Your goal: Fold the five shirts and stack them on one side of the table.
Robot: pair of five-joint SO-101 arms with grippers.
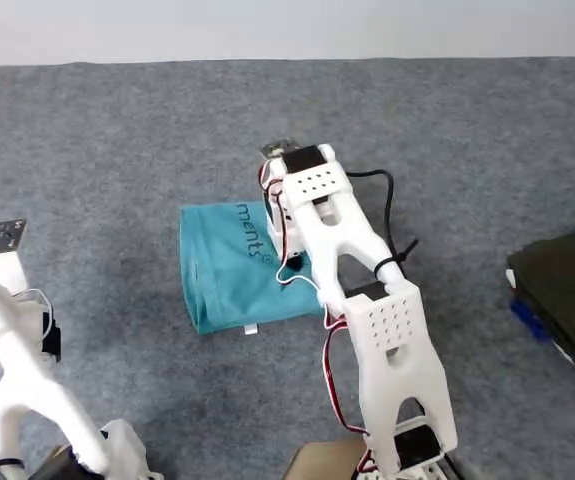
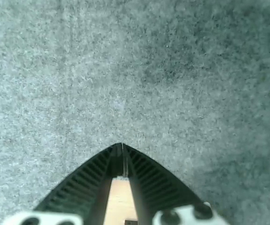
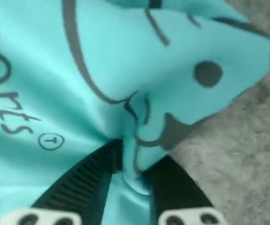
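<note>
- At mid-bench [image 1: 117, 130] your folded teal shirt [image 1: 232, 275] lies nearly square, lettering running inward from its far edge.
- Your right jaws pinch a raised ridge at its right side.
- Your left jaws are pressed together over bare felt, well left of it.
- A dark folded stack [image 1: 565, 295] sits at the right edge.

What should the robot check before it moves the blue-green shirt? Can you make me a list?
1. Grip on the shirt: ok. The right gripper has a fold of the teal shirt pinched between its fingers.
2. Shirt folded: ok. From the high view it lies as a folded rectangle. The edge under the arm: cannot tell.
3. Other arm out of the way: ok. The left gripper is shut over bare carpet, apart from the shirt.
4. Place to put it: ok. A dark stack sits at the table's right edge.
5. Number of shirts in that stack: cannot tell.
6. Way to the stack: ok. Grey carpet lies between.
</note>
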